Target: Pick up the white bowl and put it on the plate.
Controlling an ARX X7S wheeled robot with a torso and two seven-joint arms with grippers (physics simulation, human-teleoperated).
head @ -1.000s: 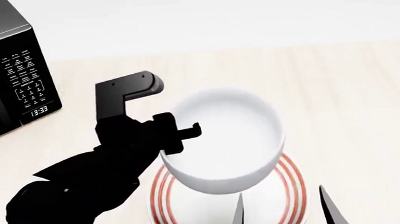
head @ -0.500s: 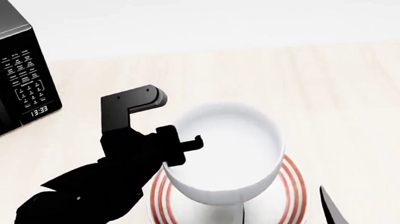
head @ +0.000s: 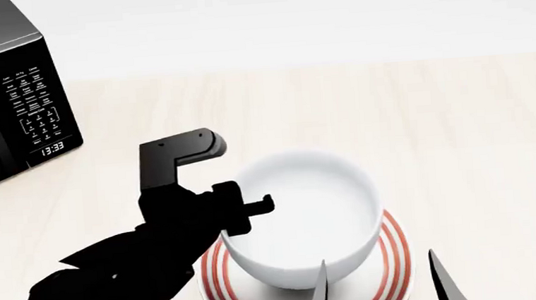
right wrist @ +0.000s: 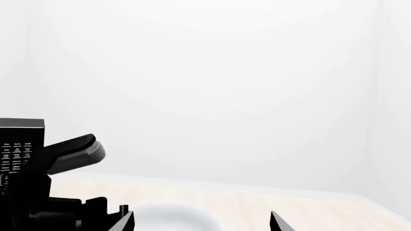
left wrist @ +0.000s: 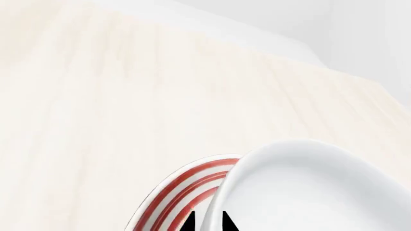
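Observation:
The white bowl (head: 303,215) sits directly over the red-ringed plate (head: 398,250) and covers most of it; I cannot tell whether it touches the plate. My left gripper (head: 246,211) is shut on the bowl's left rim, with one finger inside and one outside. In the left wrist view its two black fingertips straddle the rim of the bowl (left wrist: 308,192), with the plate (left wrist: 183,190) just beyond the gripper (left wrist: 207,224). My right gripper (head: 382,287) stands open at the front edge, its tips beside the plate and holding nothing. The right wrist view looks between its fingers (right wrist: 128,222) at the bowl (right wrist: 173,216).
A black microwave (head: 10,104) stands at the back left on the pale wooden table (head: 455,130). My left arm (head: 116,274) reaches in from the lower left. A white wall lies behind the table.
My left gripper has carried the bowl down and slightly toward me, so it now sits low over the plate. The right gripper has hardly moved.

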